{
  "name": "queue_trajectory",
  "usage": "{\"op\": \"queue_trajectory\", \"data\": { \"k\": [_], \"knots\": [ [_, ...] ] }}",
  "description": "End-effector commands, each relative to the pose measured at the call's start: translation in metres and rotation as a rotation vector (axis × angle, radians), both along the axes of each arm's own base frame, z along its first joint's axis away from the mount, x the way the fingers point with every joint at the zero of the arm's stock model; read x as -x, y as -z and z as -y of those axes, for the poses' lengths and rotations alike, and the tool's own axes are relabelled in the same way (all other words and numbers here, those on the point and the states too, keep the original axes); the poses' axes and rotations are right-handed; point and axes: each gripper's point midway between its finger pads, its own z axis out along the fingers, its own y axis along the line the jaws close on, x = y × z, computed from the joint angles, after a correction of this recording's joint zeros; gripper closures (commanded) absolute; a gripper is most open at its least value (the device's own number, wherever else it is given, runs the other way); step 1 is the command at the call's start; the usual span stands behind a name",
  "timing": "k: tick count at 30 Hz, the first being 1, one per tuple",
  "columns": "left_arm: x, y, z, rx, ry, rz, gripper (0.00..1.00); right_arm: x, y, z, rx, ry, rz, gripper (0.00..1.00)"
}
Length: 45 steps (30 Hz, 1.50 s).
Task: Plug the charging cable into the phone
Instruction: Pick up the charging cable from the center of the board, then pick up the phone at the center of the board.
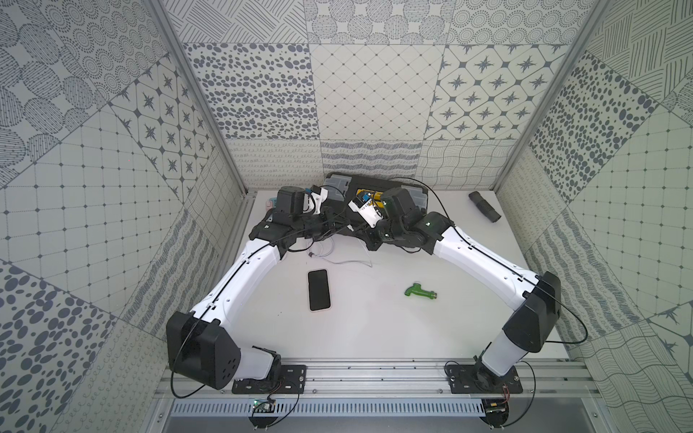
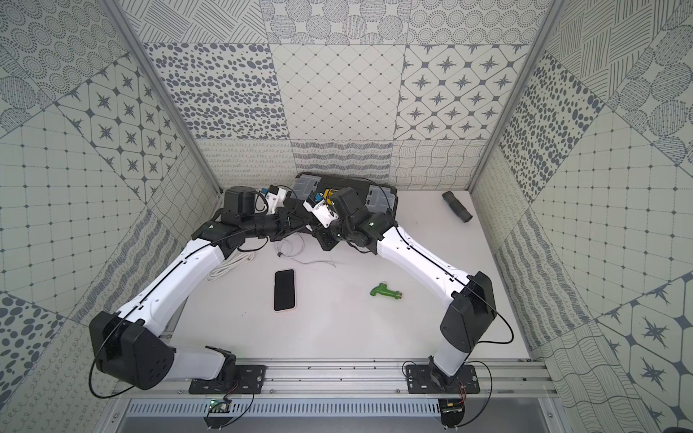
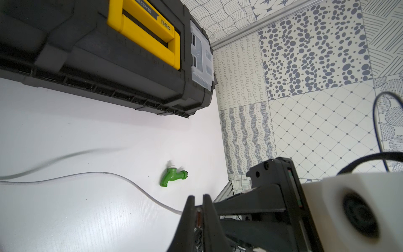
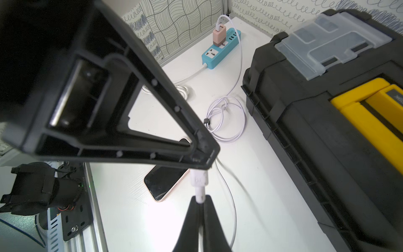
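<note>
**Setting.** Booth with grey-and-white patterned wall panels. White tabletop [image 1: 375,337], smooth and brightly lit.

**Item 1, phone** [image 1: 319,289]. It lies flat near the middle of the tabletop, a little toward the left edge, with its dark screen up. Nothing touches it. I judge it rigid and glossy, and likely to slide when pushed end-on. I would brace it by the long rims, not the glass.

**Item 2, charging cable** [image 4: 198,182]. Thin, white and limp.
- The slack is coiled on the tabletop between the phone and the far edge, just in front of the toolbox [image 4: 305,131].
- One end runs to a pink charger [image 4: 219,35] in the blue power strip [image 4: 220,50] at the far left corner.
- The plug end is held up off the surface.
- I judge it light, with only the short moulded boot stiff enough to steer, so I would grip there, close behind the tip.
- I cannot tell which way the tip faces.

**Item 3, left end effector** [image 3: 197,199]. Fingers pressed together, pinching the cable near its plug end.

**Item 4, right end effector** [image 4: 200,199]. Fingers pinching the same boot, just beside the left one. It looks to me like a hand-over for a better hold.

**Sundries.**
- Green tap fitting [image 1: 420,294], toward the right edge.
- Black ribbed tube [image 1: 485,206], near the far right corner.
</note>
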Motion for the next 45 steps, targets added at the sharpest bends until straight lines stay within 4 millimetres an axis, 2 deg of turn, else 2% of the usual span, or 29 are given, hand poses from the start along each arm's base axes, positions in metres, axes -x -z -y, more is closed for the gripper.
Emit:
{"op": "queue_trajectory", "data": {
  "k": [1, 3, 6, 8, 11, 17, 21, 27, 35, 39, 45],
  "knots": [
    [0.002, -0.006, 0.004, 0.01, 0.019, 0.03, 0.71, -0.006, -0.004, 0.0, -0.017, 0.021, 0.047, 1.0],
    [0.002, -0.006, 0.0, -0.001, -0.004, 0.032, 0.44, -0.006, -0.005, 0.002, -0.023, 0.029, 0.066, 1.0],
    [0.001, -0.005, -0.009, -0.016, -0.048, 0.027, 0.14, -0.006, -0.006, 0.006, -0.029, 0.042, 0.085, 1.0],
    [0.0, -0.007, -0.018, -0.022, -0.078, 0.031, 0.03, -0.007, -0.006, 0.009, -0.022, 0.047, 0.098, 1.0],
    [0.001, 0.003, -0.039, -0.096, -0.16, -0.009, 0.03, -0.003, 0.001, 0.014, 0.001, 0.038, 0.105, 1.0],
    [0.029, 0.073, -0.08, -0.341, -0.279, -0.279, 0.03, 0.006, 0.025, 0.036, 0.059, 0.06, 0.089, 1.0],
    [0.057, 0.114, -0.096, -0.486, -0.274, -0.418, 0.03, 0.011, 0.031, 0.049, 0.072, 0.072, 0.079, 1.0],
    [0.088, 0.15, -0.097, -0.669, -0.213, -0.555, 0.03, 0.013, 0.031, 0.059, 0.089, 0.08, 0.079, 1.0],
    [0.123, 0.187, -0.106, -0.852, -0.145, -0.689, 0.03, 0.014, 0.023, 0.054, 0.06, 0.083, 0.049, 1.0],
    [0.131, 0.197, -0.117, -0.93, -0.141, -0.733, 0.03, 0.018, 0.023, 0.053, 0.042, 0.086, 0.019, 1.0],
    [0.125, 0.216, -0.108, -0.913, -0.12, -0.761, 0.03, 0.021, 0.026, 0.051, 0.043, 0.065, 0.012, 1.0]
  ]
}}
